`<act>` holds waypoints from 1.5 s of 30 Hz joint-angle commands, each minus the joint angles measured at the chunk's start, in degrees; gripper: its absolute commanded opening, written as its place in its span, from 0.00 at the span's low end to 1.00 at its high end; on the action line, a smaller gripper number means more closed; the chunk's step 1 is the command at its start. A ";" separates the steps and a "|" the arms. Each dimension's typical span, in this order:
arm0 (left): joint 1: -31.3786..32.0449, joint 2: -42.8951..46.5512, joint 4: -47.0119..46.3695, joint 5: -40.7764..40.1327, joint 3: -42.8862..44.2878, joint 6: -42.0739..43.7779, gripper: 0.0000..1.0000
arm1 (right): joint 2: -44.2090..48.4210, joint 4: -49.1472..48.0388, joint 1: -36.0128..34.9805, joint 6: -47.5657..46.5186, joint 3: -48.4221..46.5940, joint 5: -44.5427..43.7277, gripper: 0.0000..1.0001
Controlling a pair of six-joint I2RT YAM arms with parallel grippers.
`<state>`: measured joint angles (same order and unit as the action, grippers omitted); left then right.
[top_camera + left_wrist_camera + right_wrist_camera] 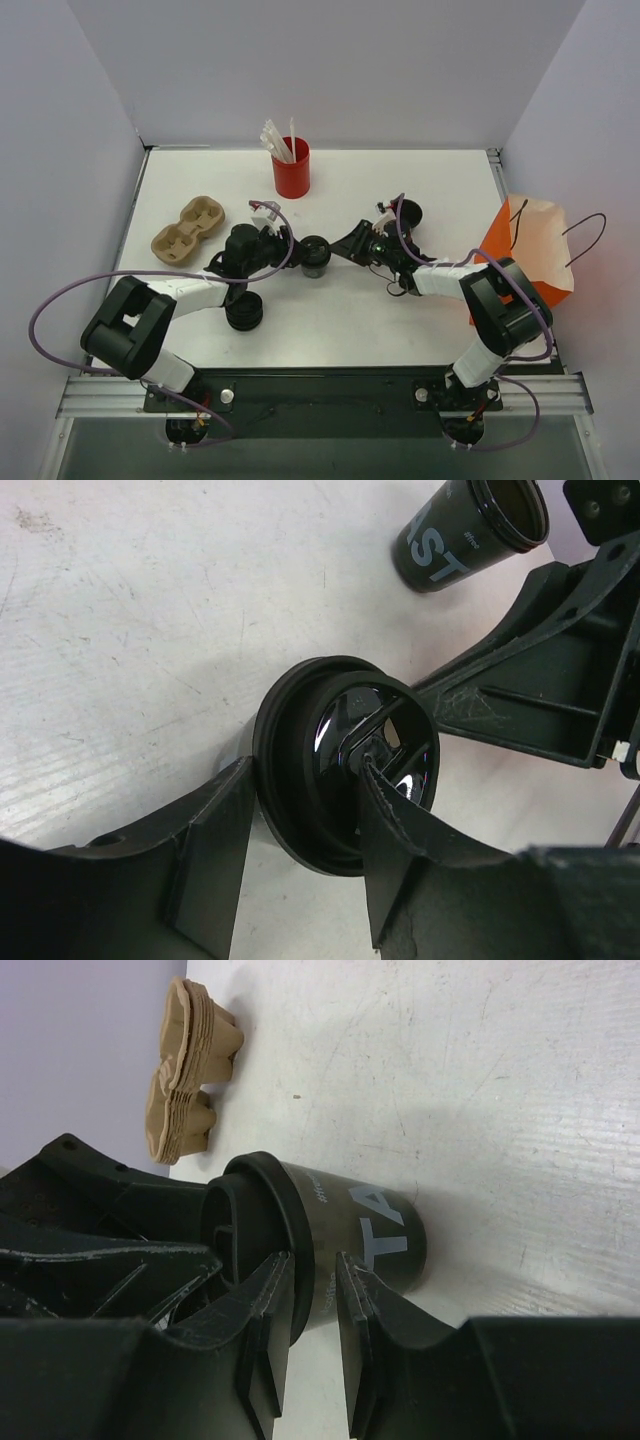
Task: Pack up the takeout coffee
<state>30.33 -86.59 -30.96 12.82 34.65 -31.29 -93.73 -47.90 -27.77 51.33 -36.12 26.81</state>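
Left gripper (305, 790) and right gripper (315, 1270) crowded the lid (300, 720) of the centre cup (370, 1240), hold unclear; the far cup (460, 530) stood lidless, and neither was in the orange bag (497, 238).

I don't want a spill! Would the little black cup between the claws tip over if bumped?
The black cup looks small and papery, so probably light; a hard bump might tip it. It stands upright on the flat table, so a tiny nudge likely won't. Its lid is on, which should limit spills.
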 commanded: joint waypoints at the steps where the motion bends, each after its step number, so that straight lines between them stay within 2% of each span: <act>1: 0.09 -6.57 14.08 -1.31 -1.78 5.01 0.50 | 1.26 10.62 -2.56 -3.33 2.55 4.48 0.24; 6: -0.97 -7.45 13.47 0.36 -1.61 5.54 0.50 | 7.51 21.50 -1.24 -7.56 -3.16 3.16 0.29; 14: -1.06 -10.09 11.45 4.14 -0.99 6.15 0.49 | 10.33 25.31 2.28 -9.06 -9.49 5.09 0.31; 23: -1.06 -13.17 10.75 7.83 0.68 7.12 0.49 | 6.99 31.72 4.48 -14.15 -13.97 3.16 0.28; 27: -1.06 -13.87 11.27 8.45 1.29 7.64 0.49 | 5.23 31.73 4.65 -15.12 -14.94 5.36 0.28; 33: -1.06 -14.93 11.36 8.63 1.82 7.73 0.49 | 3.91 32.78 4.48 -16.52 -15.38 3.61 0.27; 41: -1.06 -15.19 11.27 8.54 2.00 7.65 0.49 | 1.80 44.46 1.85 -24.87 -20.66 -0.61 0.25; 45: -1.06 -15.63 10.92 8.54 2.08 7.38 0.49 | -1.09 45.09 1.05 -25.49 -21.98 2.54 0.26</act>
<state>28.73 -96.47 -38.17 23.46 40.51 -30.24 -91.74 -7.09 -24.95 28.62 -55.57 27.70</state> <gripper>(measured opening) 0.499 0.256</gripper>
